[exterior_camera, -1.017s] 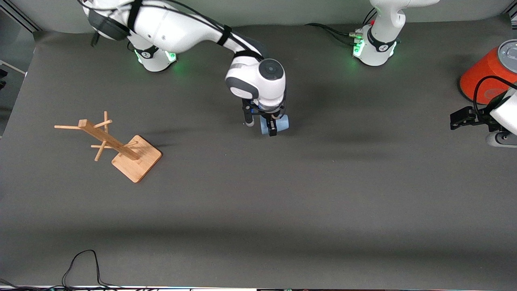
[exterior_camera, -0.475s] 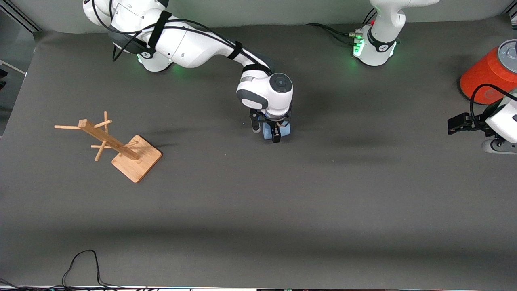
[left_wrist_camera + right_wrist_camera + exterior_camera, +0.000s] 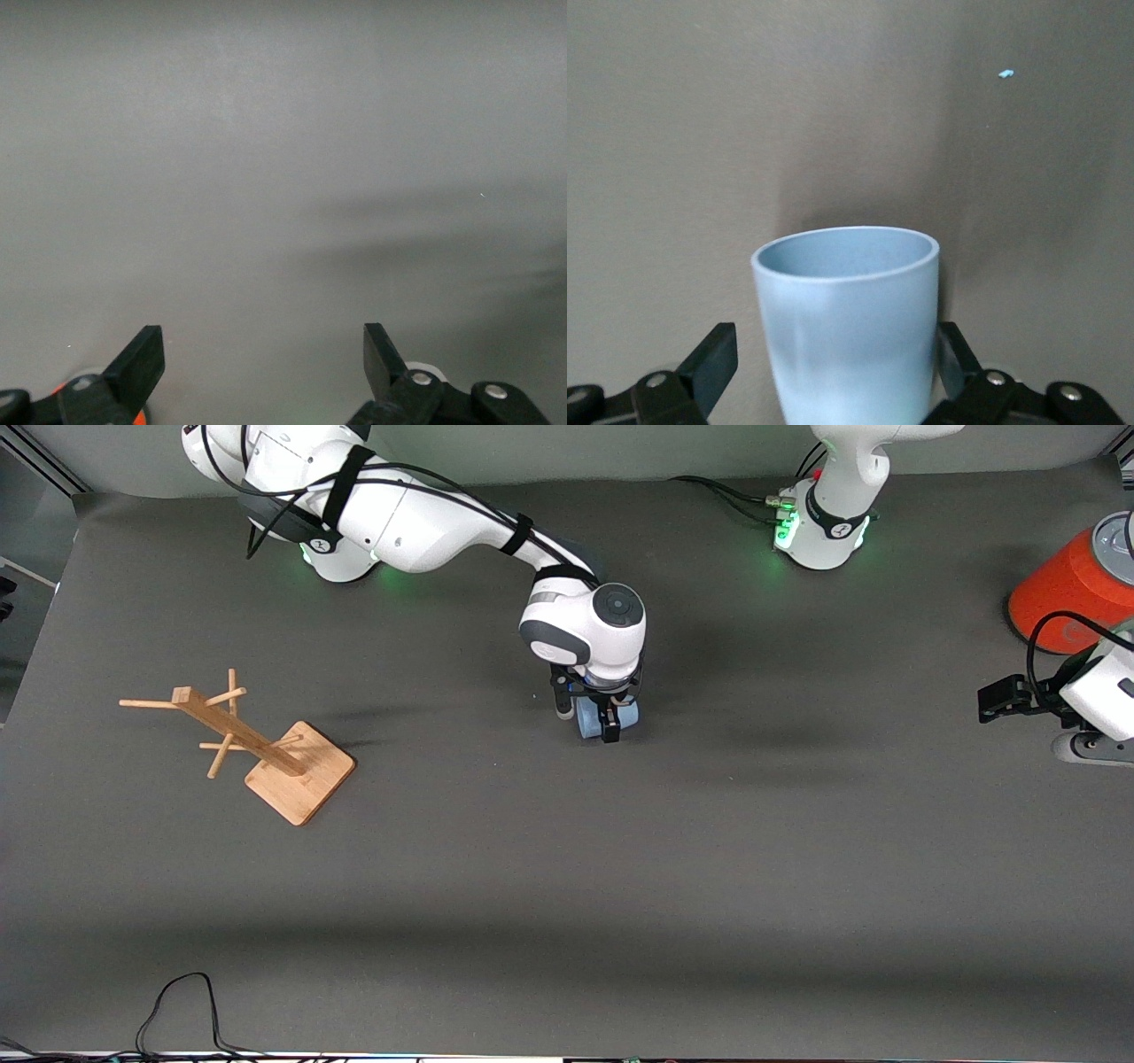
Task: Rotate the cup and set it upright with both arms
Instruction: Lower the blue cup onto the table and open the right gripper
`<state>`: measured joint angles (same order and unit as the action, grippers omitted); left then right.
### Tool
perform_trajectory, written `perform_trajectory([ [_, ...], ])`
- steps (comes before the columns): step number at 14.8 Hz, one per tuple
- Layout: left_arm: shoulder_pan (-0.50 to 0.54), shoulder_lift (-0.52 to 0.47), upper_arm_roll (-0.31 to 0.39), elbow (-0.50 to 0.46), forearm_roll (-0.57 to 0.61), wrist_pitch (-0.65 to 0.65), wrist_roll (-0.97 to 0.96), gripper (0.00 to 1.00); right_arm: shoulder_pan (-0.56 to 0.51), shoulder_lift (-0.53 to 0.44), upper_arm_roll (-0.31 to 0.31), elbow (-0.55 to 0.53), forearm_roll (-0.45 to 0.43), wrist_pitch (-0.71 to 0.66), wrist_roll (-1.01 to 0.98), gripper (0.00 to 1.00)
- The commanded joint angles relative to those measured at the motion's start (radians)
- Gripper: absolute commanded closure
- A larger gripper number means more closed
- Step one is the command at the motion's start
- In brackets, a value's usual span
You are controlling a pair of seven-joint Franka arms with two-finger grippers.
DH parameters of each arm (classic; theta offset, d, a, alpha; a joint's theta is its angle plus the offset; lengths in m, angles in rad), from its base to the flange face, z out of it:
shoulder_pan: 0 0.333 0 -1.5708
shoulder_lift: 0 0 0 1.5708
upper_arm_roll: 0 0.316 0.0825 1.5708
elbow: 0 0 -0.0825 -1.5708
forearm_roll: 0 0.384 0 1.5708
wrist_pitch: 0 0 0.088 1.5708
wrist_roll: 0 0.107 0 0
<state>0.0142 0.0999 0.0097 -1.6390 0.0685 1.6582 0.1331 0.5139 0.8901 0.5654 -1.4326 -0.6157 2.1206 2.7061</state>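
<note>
The light-blue cup (image 3: 626,717) sits on the dark table mat near the middle, mostly hidden under the right arm's wrist. My right gripper (image 3: 587,720) stands open around it, one finger on each side. In the right wrist view the cup (image 3: 846,328) shows its open mouth and side wall between the fingers (image 3: 713,359), with a gap on at least one side. I cannot tell if it stands fully upright. My left gripper (image 3: 997,698) waits open over the table at the left arm's end. The left wrist view shows only bare mat between the left gripper's (image 3: 264,354) fingers.
A large orange can (image 3: 1063,584) with a grey top stands at the left arm's end, close to the left gripper. A wooden peg rack (image 3: 266,744) stands toward the right arm's end. A black cable (image 3: 182,1010) loops near the front edge.
The right gripper carried the cup a little nearer the front camera and toward the left arm's end, turning it, then opened and let go. The left gripper drifted slightly.
</note>
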Motion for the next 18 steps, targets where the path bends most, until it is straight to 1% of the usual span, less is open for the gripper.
perform_trajectory([
  [1, -0.010, 0.017, 0.001, 0.021, 0.005, 0.003, 0.002, 0.00, 0.005, -0.034, 0.033, 0.072, 0.004, -0.111, -0.024, 0.00],
  [3, -0.010, 0.021, 0.001, 0.021, 0.004, 0.003, 0.002, 0.00, -0.003, -0.052, 0.037, 0.121, 0.033, -0.168, -0.086, 0.00],
  [6, -0.022, 0.034, -0.002, 0.021, -0.001, 0.003, -0.001, 0.00, -0.054, -0.147, 0.036, 0.121, 0.105, -0.209, -0.262, 0.00],
  [8, -0.037, 0.035, -0.004, 0.021, -0.003, 0.005, -0.003, 0.00, -0.113, -0.195, 0.034, 0.121, 0.137, -0.264, -0.389, 0.00],
  [10, -0.074, 0.035, -0.005, 0.022, -0.003, 0.006, -0.021, 0.00, -0.162, -0.238, 0.033, 0.115, 0.165, -0.295, -0.530, 0.00],
  [12, -0.123, 0.034, -0.007, 0.024, -0.007, 0.003, -0.059, 0.00, -0.207, -0.258, 0.033, 0.115, 0.171, -0.320, -0.638, 0.00],
  [14, -0.189, 0.031, -0.037, 0.045, -0.007, -0.014, -0.171, 0.00, -0.253, -0.295, 0.033, 0.098, 0.171, -0.344, -0.768, 0.00],
  [16, -0.250, 0.040, -0.107, 0.057, 0.007, 0.001, -0.376, 0.00, -0.316, -0.353, 0.033, 0.057, 0.192, -0.346, -0.918, 0.00],
  [17, -0.276, 0.078, -0.146, 0.086, 0.014, 0.002, -0.485, 0.00, -0.352, -0.377, 0.031, 0.049, 0.233, -0.346, -0.983, 0.00],
  [18, -0.302, 0.134, -0.181, 0.152, 0.023, 0.000, -0.585, 0.00, -0.386, -0.394, 0.030, 0.049, 0.279, -0.344, -1.034, 0.00],
])
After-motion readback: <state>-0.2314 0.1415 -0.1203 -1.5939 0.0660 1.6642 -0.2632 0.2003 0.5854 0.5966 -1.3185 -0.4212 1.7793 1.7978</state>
